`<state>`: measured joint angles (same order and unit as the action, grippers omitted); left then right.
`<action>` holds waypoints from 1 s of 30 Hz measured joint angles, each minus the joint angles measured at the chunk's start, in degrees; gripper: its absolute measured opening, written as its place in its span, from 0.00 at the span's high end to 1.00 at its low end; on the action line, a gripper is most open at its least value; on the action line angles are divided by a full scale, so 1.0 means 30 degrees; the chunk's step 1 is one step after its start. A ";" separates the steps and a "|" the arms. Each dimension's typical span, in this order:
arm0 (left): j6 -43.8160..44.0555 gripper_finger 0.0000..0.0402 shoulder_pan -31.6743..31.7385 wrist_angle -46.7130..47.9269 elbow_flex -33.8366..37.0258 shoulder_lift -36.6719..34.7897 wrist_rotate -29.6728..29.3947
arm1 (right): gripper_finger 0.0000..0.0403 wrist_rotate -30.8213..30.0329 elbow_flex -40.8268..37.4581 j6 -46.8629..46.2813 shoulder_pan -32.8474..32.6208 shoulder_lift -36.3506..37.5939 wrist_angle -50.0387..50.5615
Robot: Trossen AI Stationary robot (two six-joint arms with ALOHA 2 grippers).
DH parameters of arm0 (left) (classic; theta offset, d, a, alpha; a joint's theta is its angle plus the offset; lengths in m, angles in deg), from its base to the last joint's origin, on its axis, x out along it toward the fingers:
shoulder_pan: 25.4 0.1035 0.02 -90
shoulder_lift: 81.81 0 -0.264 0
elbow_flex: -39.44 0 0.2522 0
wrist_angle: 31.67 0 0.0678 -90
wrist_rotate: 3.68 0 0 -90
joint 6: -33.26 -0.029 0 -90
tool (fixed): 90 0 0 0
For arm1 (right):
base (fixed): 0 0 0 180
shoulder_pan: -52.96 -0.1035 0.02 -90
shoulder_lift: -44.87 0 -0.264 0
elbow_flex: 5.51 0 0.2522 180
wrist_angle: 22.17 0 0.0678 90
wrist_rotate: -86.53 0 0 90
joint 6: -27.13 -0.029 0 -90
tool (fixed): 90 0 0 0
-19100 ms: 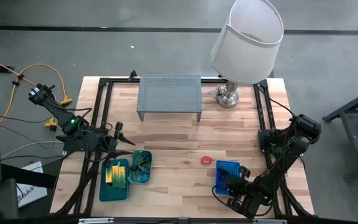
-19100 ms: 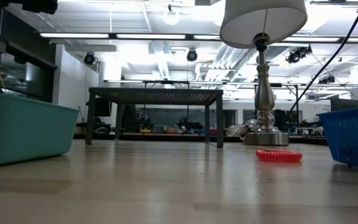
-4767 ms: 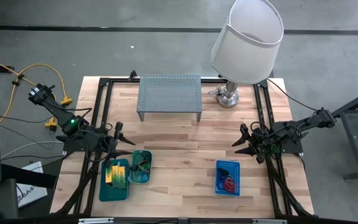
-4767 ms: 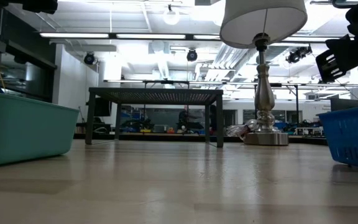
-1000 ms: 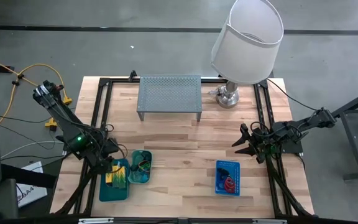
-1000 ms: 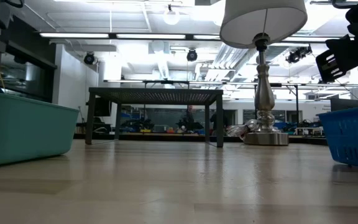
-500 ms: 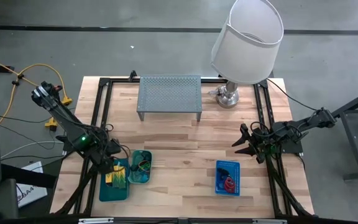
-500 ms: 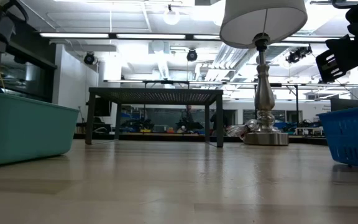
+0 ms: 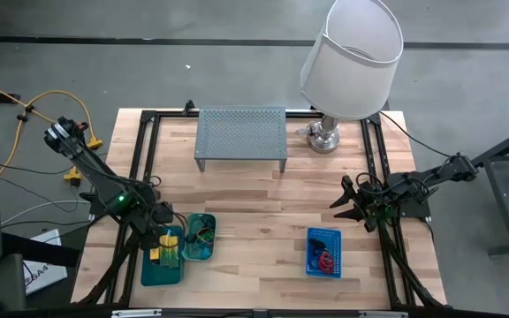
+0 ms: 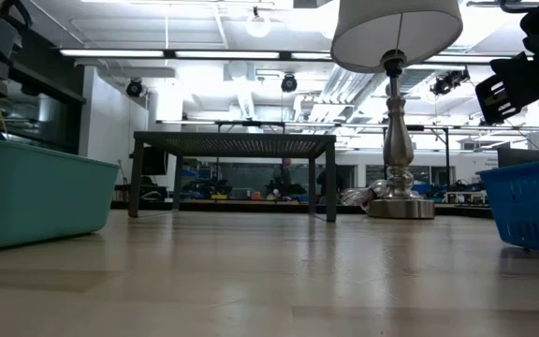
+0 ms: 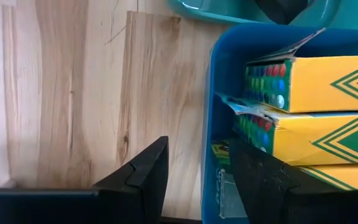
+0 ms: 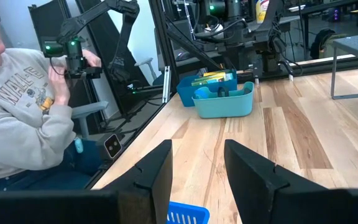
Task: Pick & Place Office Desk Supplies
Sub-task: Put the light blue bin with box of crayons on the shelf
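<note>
Several yellow-green crayon boxes [image 11: 303, 81] lie in the dark teal tray [image 9: 151, 269] at the table's near left. A smaller light teal tray [image 9: 190, 251] beside it holds band loops [image 9: 203, 235]. A red band loop [image 9: 326, 259] lies in the blue mesh basket [image 9: 322, 238] at the near right. My left gripper [image 11: 197, 180] is open over the dark tray's far end. One finger [image 11: 148, 171] is outside the tray's wall [image 11: 207, 124] and the other [image 11: 253, 171] is inside, over the boxes. My right gripper [image 9: 338, 205] is open and empty at the right.
The grey perforated riser [image 9: 241, 137] stands at the far middle and the white-shaded lamp [image 9: 330, 132] at the far right. Bare wood lies between the trays and the basket. A person [image 12: 17, 112] sits beyond the table's near side.
My left gripper has gone toward the table's near left and down, to the far end of the dark teal tray, staying open. My right arm has risen and moved away from the blue basket, opening wider.
</note>
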<state>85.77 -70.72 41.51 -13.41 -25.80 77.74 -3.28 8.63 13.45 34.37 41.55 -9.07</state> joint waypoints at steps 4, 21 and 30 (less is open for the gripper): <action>-0.0007 0.60 0.0000 -0.0376 0.0000 0.0434 0.0029 | 0.67 0.0000 0.0005 0.0000 -0.0007 -0.0004 0.0000; -0.3016 0.60 0.2388 -0.1333 0.0000 0.2623 0.1792 | 0.67 0.0000 0.0000 0.0000 -0.0007 -0.0007 0.0000; -0.3075 0.60 0.2958 -0.2270 0.0002 0.3765 0.2817 | 0.67 0.0000 0.0005 0.0000 -0.0001 -0.0005 -0.0005</action>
<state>76.55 -61.84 34.70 -13.40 -14.51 86.19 -3.28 8.65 13.45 34.37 41.54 -9.09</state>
